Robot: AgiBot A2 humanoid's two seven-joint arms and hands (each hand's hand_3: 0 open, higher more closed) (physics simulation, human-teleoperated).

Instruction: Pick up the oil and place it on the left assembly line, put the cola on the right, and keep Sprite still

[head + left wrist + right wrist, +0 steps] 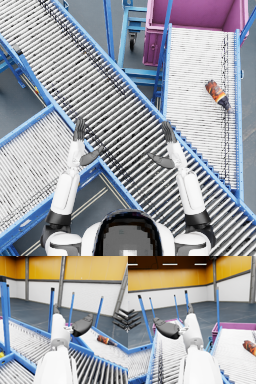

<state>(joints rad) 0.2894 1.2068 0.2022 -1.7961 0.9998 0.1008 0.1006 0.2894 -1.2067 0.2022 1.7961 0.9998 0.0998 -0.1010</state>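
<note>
A: Head view, where's the bottle (217, 95)?
B: Lying on the right roller line (195, 65), upper right of frame.
A: Hands?
B: Left hand (81, 145) and right hand (168, 146) both empty, fingers spread, above the middle line (100, 75).

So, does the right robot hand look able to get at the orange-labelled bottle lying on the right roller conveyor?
Probably yes. The right robot hand is open and holds nothing, the orange-labelled bottle lies alone on the rollers, and only low blue side rails stand between; the stretch looks long, though.
</note>
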